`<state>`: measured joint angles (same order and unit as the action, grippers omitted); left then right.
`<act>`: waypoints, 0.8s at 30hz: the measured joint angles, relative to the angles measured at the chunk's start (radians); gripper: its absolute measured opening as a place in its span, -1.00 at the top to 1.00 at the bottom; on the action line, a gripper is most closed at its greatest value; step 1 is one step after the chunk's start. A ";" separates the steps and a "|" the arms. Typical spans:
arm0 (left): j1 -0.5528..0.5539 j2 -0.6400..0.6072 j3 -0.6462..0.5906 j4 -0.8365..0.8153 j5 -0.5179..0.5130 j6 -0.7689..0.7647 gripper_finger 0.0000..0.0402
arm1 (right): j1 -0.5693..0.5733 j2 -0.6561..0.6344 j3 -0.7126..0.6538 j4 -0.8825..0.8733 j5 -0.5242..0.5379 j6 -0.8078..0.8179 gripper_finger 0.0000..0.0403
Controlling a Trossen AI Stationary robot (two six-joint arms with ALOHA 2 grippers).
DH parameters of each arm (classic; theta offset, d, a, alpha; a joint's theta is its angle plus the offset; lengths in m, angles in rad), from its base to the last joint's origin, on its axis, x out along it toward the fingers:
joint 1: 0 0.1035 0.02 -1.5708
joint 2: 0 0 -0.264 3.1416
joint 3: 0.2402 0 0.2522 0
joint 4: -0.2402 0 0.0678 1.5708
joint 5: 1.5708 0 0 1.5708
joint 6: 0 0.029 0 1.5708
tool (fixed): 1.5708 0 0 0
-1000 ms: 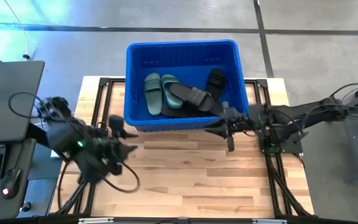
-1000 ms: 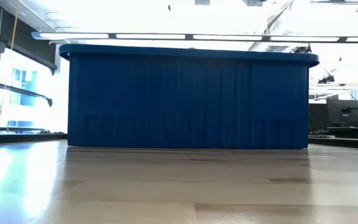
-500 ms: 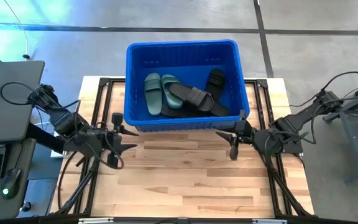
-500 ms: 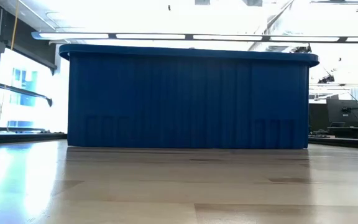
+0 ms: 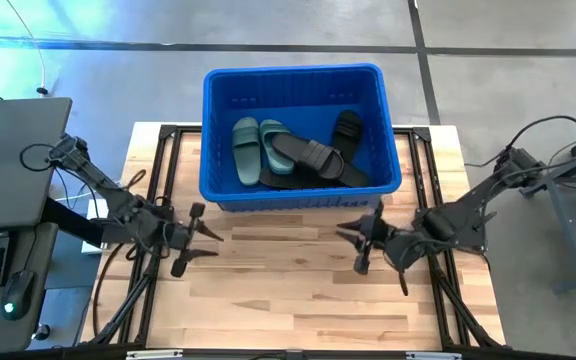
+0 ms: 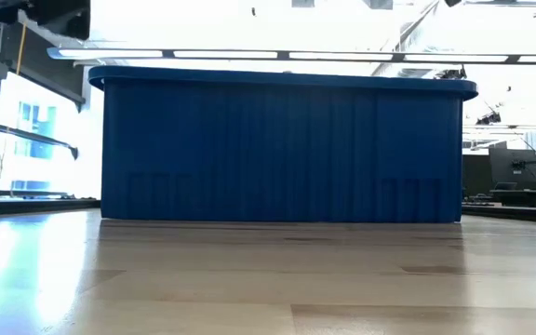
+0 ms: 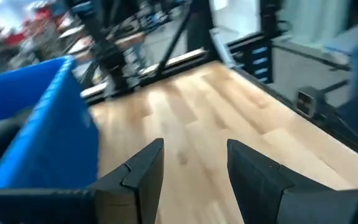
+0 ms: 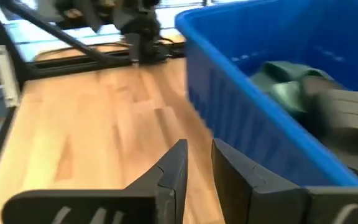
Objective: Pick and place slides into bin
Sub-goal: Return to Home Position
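High view shows me green and black slides (image 5: 298, 157) heaped in the blue bin (image 5: 293, 72); left gripper (image 5: 200, 238) and right gripper (image 5: 356, 240) hold nothing, fingers parted.

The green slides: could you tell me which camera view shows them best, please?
The high view looks down into the blue bin, showing both green slides side by side. The right wrist view catches only part over the rim; low and left wrist views show neither.

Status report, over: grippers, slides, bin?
Left gripper open, empty, over table, left side. Right gripper open, empty, right side. Slides lie inside bin. None seen on table.
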<state>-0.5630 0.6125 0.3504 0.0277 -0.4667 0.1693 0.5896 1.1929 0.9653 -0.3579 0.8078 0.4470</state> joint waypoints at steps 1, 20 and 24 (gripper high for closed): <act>0.000 0.001 -0.030 0.047 0.029 0.023 0.20 | 0.000 0.013 0.000 0.027 -0.011 -0.018 0.69; 0.042 -0.164 -0.070 0.052 0.071 0.124 0.20 | -0.158 -0.129 0.000 -0.091 -0.157 -0.158 0.69; 0.062 -0.214 -0.070 -0.050 0.072 0.087 0.20 | -0.102 -0.181 -0.084 -0.034 -0.102 -0.160 0.68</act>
<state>-0.5009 0.3981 0.2802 -0.0219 -0.3950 0.2567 0.4871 1.0122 0.8818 -0.3922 0.7060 0.2871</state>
